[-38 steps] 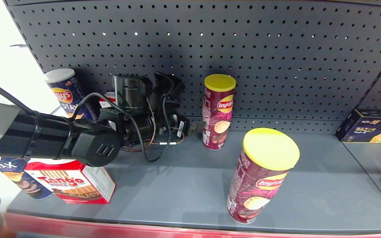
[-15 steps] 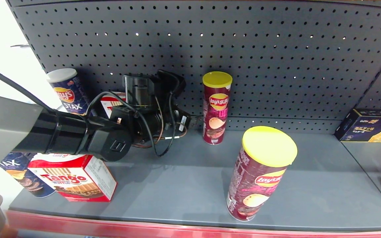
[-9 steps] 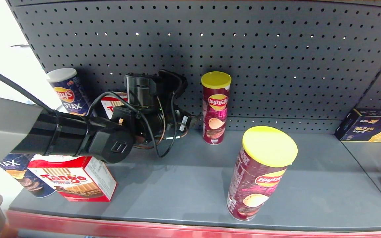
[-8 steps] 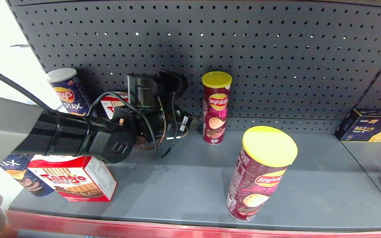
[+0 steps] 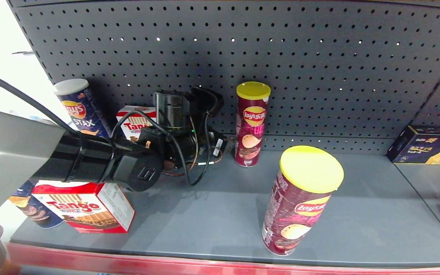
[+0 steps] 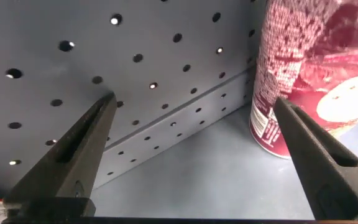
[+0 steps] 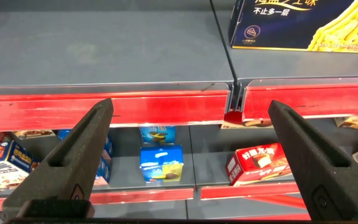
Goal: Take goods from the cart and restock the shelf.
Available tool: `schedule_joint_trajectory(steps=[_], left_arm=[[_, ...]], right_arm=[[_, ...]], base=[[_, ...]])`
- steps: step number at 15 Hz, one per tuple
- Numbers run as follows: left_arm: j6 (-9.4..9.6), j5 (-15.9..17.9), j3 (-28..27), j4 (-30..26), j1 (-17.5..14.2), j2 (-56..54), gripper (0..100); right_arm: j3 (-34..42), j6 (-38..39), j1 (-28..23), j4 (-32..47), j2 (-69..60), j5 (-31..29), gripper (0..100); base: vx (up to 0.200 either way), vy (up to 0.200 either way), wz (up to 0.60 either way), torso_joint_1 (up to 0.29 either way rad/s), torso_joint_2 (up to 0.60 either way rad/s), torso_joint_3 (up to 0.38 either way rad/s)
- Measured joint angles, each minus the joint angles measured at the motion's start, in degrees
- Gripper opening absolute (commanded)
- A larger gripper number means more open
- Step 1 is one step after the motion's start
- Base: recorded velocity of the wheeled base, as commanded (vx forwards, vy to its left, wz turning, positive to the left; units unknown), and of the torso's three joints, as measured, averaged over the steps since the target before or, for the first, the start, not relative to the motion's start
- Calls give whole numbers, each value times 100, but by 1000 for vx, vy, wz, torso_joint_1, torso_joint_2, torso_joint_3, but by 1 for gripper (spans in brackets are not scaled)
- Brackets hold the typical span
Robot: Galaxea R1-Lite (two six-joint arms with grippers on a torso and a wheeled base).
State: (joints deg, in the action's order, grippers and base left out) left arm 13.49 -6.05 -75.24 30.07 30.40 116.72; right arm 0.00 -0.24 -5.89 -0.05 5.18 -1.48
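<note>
**Left claw** point(image 5: 227, 142): found released, the jaws spread wide and nothing held between them. It is positioned low over the shelf point(image 5: 204, 217), close to the pegboard panel point(image 5: 300, 57) at the back.

**Rear chip can** point(image 5: 251, 124): a maroon can with a yellow lid is seen upright at the back of the shelf, just ahead of the left claw and slightly to its right. In the left wrist view its base is seen beyond one finger point(image 6: 309, 155), not between the jaws. Whether contact is made cannot be told.

**Front chip can** point(image 5: 300, 202): a second maroon can with a yellow lid is noted upright near the shelf's front edge, well apart from the left claw, to its right and nearer the robot.

**Other stock:** a blue chip can point(image 5: 76, 107) and a small wafer box point(image 5: 134, 120) are found behind the left claw, to its left. A larger wafer box point(image 5: 86, 208) lies beneath the forearm.

**Right claw** point(image 7: 190, 106): found released and empty. It is directed at a red shelf edge point(image 7: 166, 107), with a dark blue box point(image 7: 291, 25) resting on the shelf beyond it.
</note>
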Motion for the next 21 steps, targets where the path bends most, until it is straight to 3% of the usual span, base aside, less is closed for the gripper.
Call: schedule_joint_trajectory(steps=[11, 21], left_arm=[[-41, -29, -9, -7, 245, 117, 100], [-39, -161, -4, -18, 149, 108, 100]], right_arm=[[0, 0, -1, -2, 0, 0, 100], [0, 0, 0, -2, 0, 0, 100]], base=[[0, 0, 0, 0, 0, 0], [0, 0, 0, 0, 0, 0]])
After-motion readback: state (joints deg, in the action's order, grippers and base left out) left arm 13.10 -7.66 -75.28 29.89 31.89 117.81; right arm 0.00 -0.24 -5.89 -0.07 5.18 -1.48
